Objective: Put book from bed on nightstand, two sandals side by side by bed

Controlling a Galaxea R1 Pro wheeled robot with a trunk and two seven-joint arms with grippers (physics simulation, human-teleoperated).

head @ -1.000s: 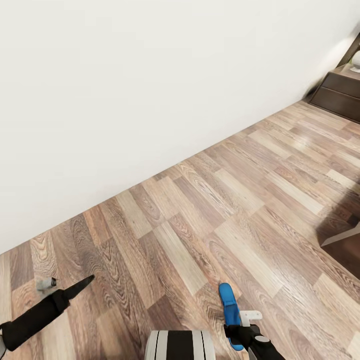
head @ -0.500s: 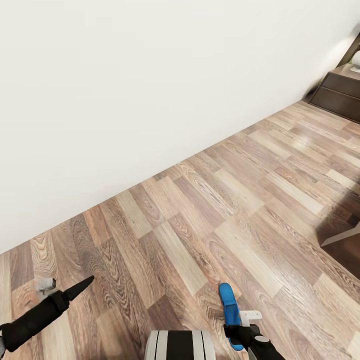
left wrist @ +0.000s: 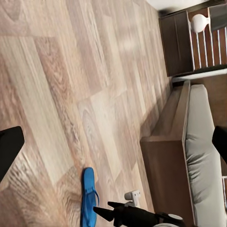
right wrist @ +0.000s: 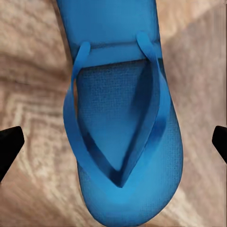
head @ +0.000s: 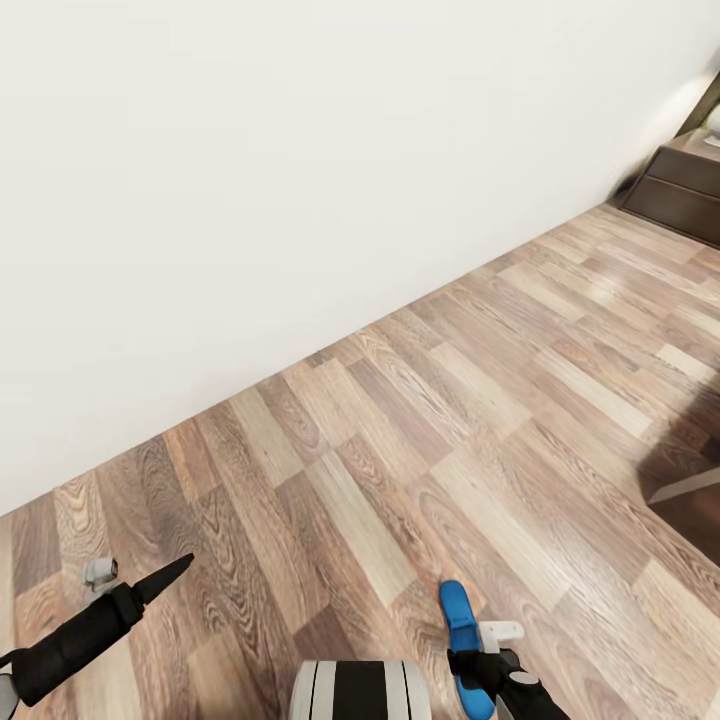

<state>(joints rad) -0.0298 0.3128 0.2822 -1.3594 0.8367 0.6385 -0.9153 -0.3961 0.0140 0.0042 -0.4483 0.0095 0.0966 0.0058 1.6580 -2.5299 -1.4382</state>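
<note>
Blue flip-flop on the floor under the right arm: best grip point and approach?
Probably from straight above: the flip-flop lies flat, sole down on the wood floor, so its thin edges are hard to pinch. Take the raised Y strap near the toe post. The right pincer hangs open over it, fingers either side.

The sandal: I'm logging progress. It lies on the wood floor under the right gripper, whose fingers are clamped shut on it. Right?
Not quite. The sandal does lie on the wood floor under the right gripper, but the fingers are spread wide, one at each side of it, not clamped. The right wrist view shows this.
</note>
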